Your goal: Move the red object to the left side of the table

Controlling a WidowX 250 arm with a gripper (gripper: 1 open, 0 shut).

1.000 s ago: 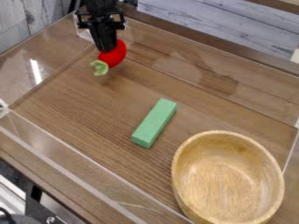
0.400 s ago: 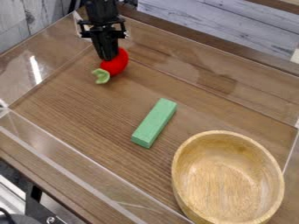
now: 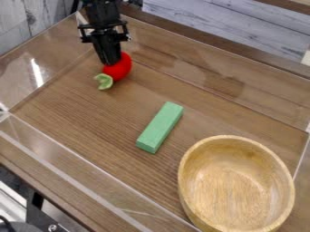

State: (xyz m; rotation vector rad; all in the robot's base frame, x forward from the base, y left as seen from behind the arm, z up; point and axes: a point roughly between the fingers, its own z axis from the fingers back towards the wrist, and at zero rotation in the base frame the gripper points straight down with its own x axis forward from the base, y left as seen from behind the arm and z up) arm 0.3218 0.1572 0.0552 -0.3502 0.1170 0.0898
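The red object (image 3: 118, 66), a small rounded red toy fruit with a pale green leafy end (image 3: 104, 82), rests on the brown wood-grain table (image 3: 230, 91) at the upper left. My black gripper (image 3: 111, 53) points down onto its top, jaws shut on the red fruit. The arm comes in from the top edge of the picture.
A green rectangular block (image 3: 160, 126) lies diagonally mid-table. A round wooden bowl (image 3: 237, 184) sits at the lower right corner. Low clear acrylic walls (image 3: 43, 77) border the tabletop on the left and front.
The red object and my gripper have moved a little down in the picture. The grip is unchanged.
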